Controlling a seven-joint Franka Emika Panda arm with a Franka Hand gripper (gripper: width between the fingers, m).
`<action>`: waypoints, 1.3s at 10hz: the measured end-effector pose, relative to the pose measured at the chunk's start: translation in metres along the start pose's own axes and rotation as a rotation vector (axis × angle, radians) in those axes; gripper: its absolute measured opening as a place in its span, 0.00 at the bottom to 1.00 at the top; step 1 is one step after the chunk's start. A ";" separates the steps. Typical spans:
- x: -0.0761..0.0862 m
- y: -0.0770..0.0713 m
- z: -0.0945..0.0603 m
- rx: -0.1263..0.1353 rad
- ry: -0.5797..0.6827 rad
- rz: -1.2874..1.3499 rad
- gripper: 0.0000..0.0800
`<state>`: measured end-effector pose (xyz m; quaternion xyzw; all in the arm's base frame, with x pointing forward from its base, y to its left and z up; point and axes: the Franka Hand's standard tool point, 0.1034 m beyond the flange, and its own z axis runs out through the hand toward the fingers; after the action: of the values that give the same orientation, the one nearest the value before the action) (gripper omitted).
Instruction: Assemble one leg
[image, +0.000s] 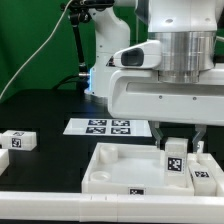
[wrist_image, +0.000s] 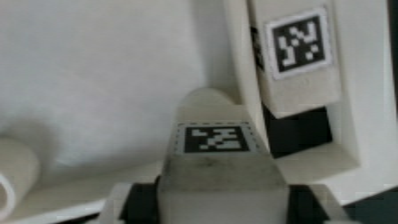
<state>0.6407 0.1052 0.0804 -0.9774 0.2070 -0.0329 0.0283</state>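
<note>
Leg (image: 175, 160) upright, tag facing the exterior camera, clamped between the fingers of gripper (image: 176, 143) over the white panel (image: 120, 165) near its corner at the exterior view's right. Same leg (wrist_image: 299, 70) beside a finger (wrist_image: 217, 150) in wrist view — whether touching the panel, cannot tell. Marker board (image: 107, 126) flat behind the panel. Loose tagged part (image: 17, 141) well apart, at exterior view's left.
</note>
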 end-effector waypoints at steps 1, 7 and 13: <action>-0.001 0.000 0.000 0.016 0.006 0.113 0.35; -0.002 -0.004 0.000 0.041 -0.022 0.548 0.45; -0.004 -0.007 0.001 0.038 -0.011 0.148 0.81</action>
<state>0.6397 0.1136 0.0797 -0.9589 0.2778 -0.0291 0.0504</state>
